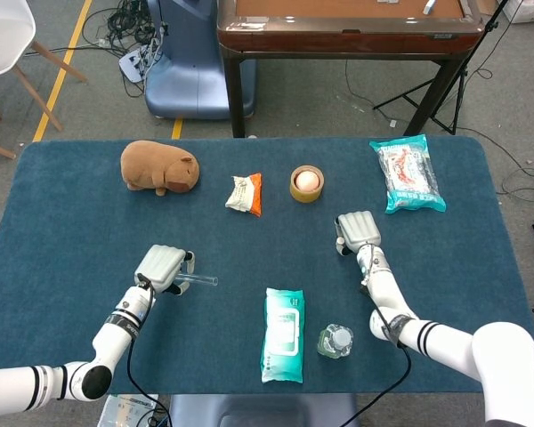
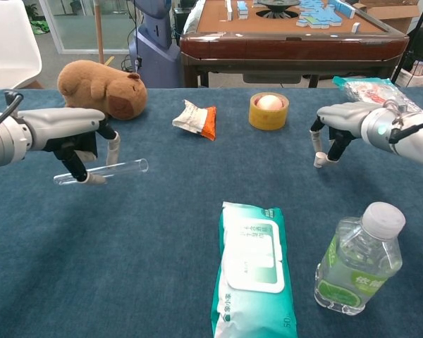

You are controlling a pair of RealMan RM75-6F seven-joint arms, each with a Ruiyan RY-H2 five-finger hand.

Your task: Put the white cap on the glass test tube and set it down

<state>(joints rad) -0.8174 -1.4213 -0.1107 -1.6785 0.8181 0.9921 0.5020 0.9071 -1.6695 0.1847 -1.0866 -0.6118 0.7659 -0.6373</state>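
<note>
My left hand [image 1: 165, 267] [image 2: 70, 134] holds the glass test tube [image 2: 106, 170] [image 1: 200, 280] level above the cloth, its open end pointing to the right. My right hand [image 1: 359, 231] [image 2: 345, 121] is lowered to the table right of centre, fingers pointing down. A small white piece [image 2: 319, 160], seemingly the white cap, sits at its fingertips on the cloth. Whether the fingers pinch it or only touch it is unclear. In the head view the palm hides most of that spot.
On the blue tablecloth [image 1: 71, 205] lie a wet-wipes pack [image 1: 283, 334], a small water bottle [image 1: 335, 341], a tape roll with an egg [image 1: 306, 182], a snack packet [image 1: 245, 194], a plush capybara [image 1: 160, 167] and a teal bag [image 1: 407, 173].
</note>
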